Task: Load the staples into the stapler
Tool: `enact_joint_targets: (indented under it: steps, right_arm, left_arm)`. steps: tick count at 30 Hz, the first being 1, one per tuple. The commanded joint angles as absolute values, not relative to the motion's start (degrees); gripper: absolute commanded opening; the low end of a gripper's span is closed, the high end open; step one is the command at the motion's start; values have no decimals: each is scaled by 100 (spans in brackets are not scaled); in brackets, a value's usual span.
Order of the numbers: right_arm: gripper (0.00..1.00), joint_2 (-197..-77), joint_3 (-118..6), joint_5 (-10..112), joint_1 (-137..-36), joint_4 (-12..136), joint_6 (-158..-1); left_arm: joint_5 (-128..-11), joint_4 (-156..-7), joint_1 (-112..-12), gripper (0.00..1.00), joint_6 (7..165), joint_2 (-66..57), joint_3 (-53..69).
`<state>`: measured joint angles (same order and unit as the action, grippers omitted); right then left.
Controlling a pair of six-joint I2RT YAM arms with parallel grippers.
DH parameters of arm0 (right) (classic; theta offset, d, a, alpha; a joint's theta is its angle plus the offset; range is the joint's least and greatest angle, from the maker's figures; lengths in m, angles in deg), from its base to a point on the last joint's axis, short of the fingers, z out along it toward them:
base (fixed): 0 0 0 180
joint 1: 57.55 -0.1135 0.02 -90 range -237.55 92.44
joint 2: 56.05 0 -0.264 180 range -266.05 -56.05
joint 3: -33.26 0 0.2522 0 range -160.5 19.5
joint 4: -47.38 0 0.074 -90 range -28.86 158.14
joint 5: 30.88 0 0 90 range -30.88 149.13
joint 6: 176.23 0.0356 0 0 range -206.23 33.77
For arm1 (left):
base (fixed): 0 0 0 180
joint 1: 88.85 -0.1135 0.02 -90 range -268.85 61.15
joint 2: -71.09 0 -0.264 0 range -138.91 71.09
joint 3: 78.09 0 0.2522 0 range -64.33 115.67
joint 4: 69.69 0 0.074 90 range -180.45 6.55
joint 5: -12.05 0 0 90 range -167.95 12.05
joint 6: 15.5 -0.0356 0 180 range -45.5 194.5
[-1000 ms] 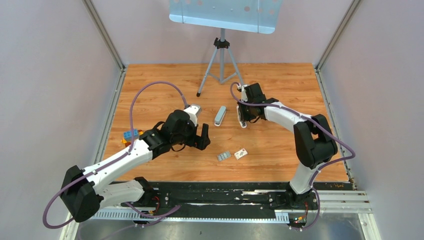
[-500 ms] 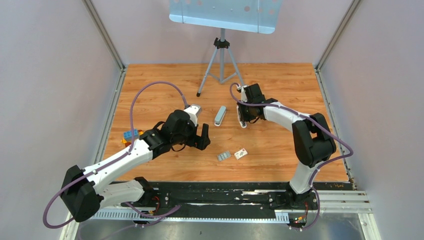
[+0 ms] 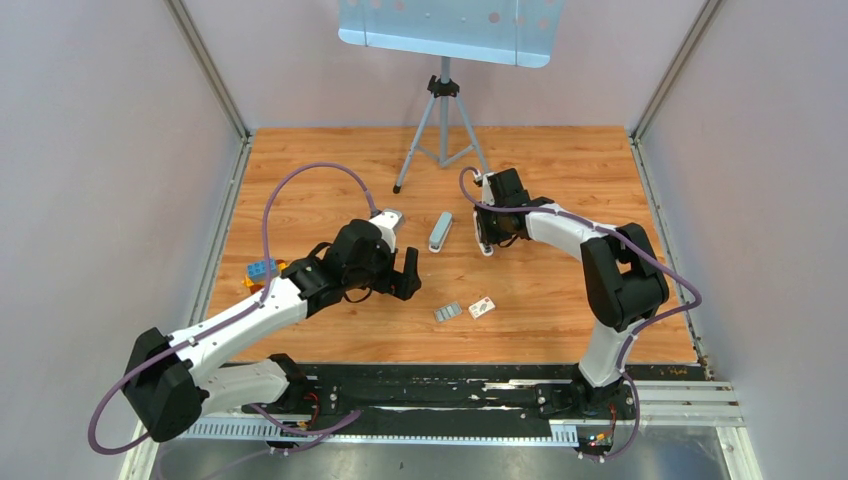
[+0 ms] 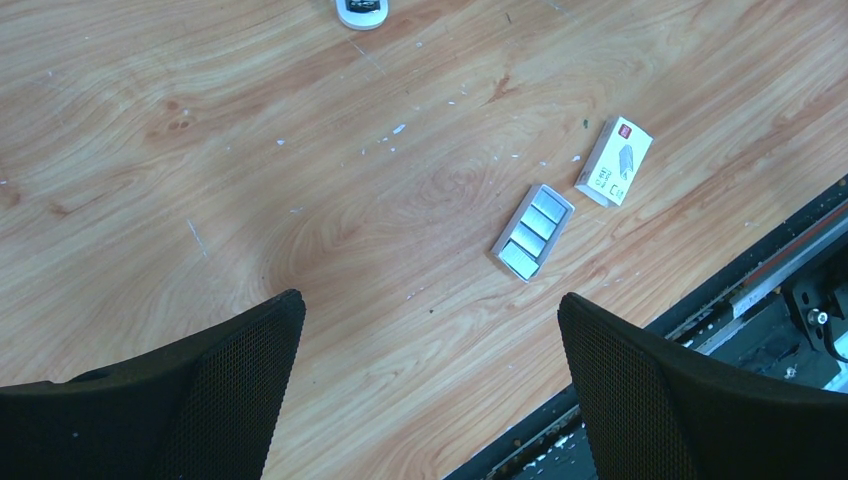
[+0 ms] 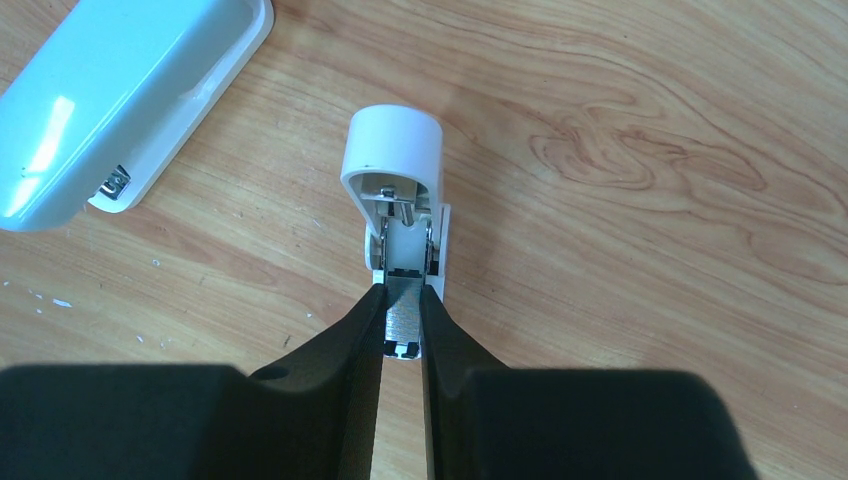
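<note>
Two staplers lie toward the middle of the surface. The light-blue one [image 3: 440,232] lies flat and free. The white one [image 5: 393,150] lies just to the right of the blue one and apart from it. The right fingers [image 5: 340,400] are narrowed onto the metal channel at the white stapler's near end.

The staples [image 4: 533,232] lie closer to the near edge as grey blocks side by side in a small shallow tray [image 4: 497,247]. A white carton [image 4: 614,161] with a red mark lies just beside the tray, not touching it.

The left fingers [image 4: 240,390] stand wide and hold nothing, hovering left of the tray over bare wood. A tripod [image 3: 441,125] stands by the far edge, and coloured blocks [image 3: 262,271] sit at the left edge.
</note>
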<state>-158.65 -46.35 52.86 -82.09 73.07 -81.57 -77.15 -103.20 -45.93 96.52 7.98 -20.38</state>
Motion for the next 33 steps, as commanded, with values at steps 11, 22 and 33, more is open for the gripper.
enact_joint_targets:
  steps: [11,22,33]
  right_arm:
    - [21,-16007,-4724,5190,-8119,7340,-8169]
    - [34,-15644,-4824,5184,-8120,7622,-8038]
    - [35,-15736,-5025,5193,-7883,7637,-7678]
  left_arm:
    - [-7778,-10204,-4552,100,9617,789,-1999]
    - [-8174,-10017,-4609,100,9751,791,-2045]
    - [-7454,-8869,-4807,83,10086,-208,-1613]
